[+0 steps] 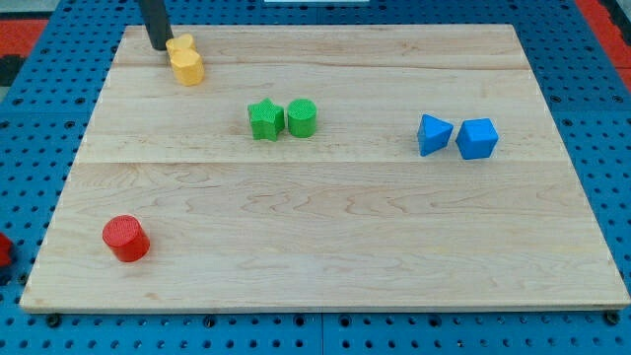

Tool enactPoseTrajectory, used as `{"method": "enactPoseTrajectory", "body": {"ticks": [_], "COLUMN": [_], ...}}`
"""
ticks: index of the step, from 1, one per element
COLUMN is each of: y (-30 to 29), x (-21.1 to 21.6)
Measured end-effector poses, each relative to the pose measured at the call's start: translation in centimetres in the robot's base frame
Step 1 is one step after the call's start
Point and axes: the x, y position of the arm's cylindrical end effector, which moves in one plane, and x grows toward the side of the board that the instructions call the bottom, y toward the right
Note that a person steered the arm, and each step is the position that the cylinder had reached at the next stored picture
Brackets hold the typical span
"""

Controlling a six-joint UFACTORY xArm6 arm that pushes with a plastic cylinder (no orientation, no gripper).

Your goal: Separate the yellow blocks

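The pale wooden tabletop [325,227] fills most of the frame, its lower corners in view. The dark rod enters from the top edge at upper left, its upper part cropped; there is no claw, so none can be reported as clenched or released. My tip [159,46] sits just left of the yellow blocks [184,61], which press together so their shapes and the seam between them are hard to make out. A blue cube [477,138] and blue wedge-like block [433,133] sit at right. A green cylinder [302,117] touches a green star [264,119] near centre. A red cylinder [126,238] stands lower left.
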Motion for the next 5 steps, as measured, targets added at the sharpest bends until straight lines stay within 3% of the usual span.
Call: {"method": "enactPoseTrajectory", "body": {"ticks": [2, 3, 4, 5], "y": [1.0, -4.2, 3.9, 15.8], "x": [3.7, 5.4, 3.1, 3.5]}}
